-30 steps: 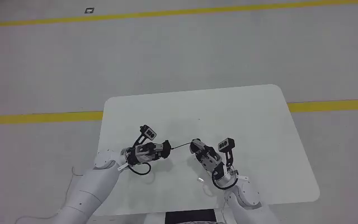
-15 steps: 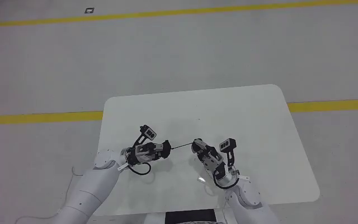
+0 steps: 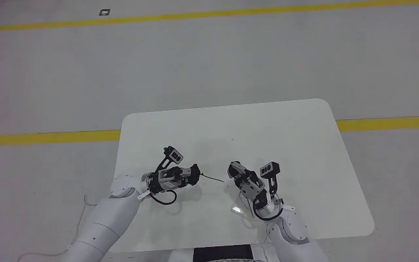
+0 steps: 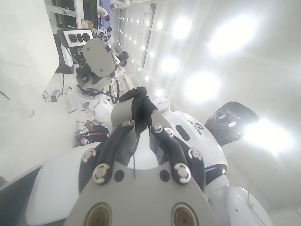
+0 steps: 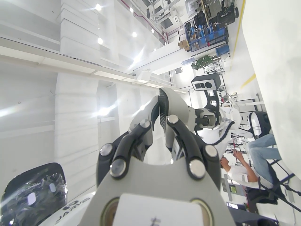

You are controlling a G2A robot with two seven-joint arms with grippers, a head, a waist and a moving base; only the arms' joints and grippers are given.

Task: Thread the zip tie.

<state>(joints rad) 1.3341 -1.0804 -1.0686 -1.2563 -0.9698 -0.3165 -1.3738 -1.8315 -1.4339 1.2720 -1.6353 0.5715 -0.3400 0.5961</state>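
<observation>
We count one white rounded table (image 3: 301, 131), one thin black plastic zip tie (image 3: 211, 177) in the left gripper and two grippers over the table. On the grey floor there are two yellow stripes (image 3: 196, 14) and one small dark square marker (image 3: 105, 12).

In the top view the left gripper (image 3: 195, 174) hangs at about 9 o'clock from the table's middle. The right gripper (image 3: 231, 169) is at 3 o'clock from it, a short way off. The zip tie sticks out of the left gripper toward 4 o'clock. Its free end lies just beside the right gripper, and we cannot tell whether the two touch.

In the left wrist view the left gripper's fingers (image 4: 122, 109) are pinched together on the tie. A dark bunch sits at their tips, and the strap runs back between them as a fine black line toward the palm.

In the right wrist view the right gripper's ribbed pads (image 5: 164, 106) stand drawn in, with only a hairline gap. We see nothing between them. The left gripper shows beyond them, well apart.
</observation>
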